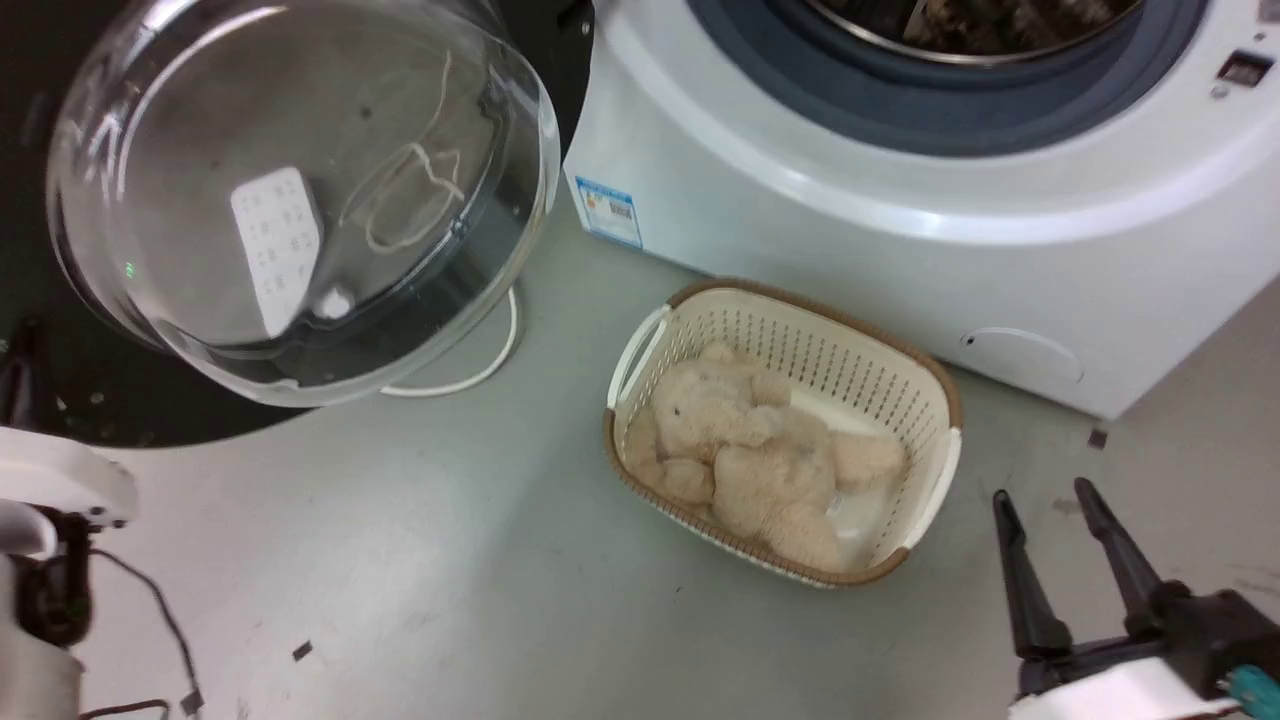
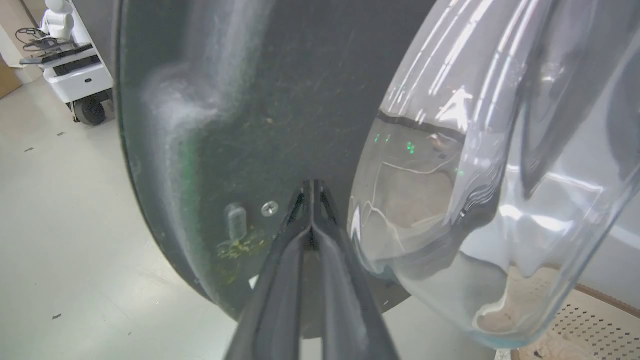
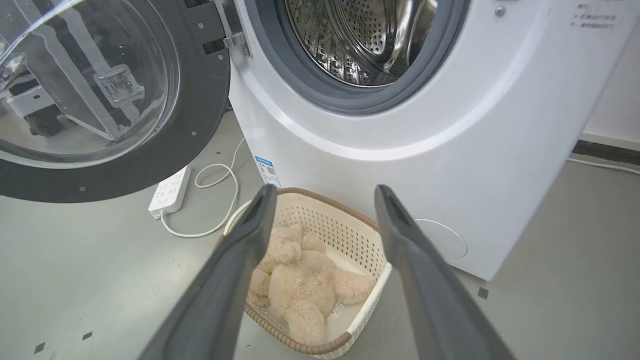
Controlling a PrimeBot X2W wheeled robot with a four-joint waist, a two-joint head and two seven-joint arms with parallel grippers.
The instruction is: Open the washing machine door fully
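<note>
The washing machine door [image 1: 100, 400] stands swung out to the left of the machine [image 1: 850, 250], its inner face turned toward me. Its clear glass bowl [image 1: 300, 190] bulges forward. In the left wrist view my left gripper [image 2: 312, 185] is shut with nothing in it, its tips at the door's black inner face [image 2: 240, 125], just left of the glass bowl [image 2: 475, 175]. My right gripper [image 1: 1042, 490] hangs open and empty at the lower right, away from the door [image 3: 200, 115]. The right wrist view looks past its fingers [image 3: 325, 189] at the steel drum [image 3: 360, 40].
A cream basket [image 1: 940, 400] holding a beige teddy bear [image 1: 750, 450] sits on the floor in front of the machine. A white power strip [image 3: 170, 192] and its cable lie under the door. A white wheeled unit [image 2: 75, 75] stands beyond the door's edge.
</note>
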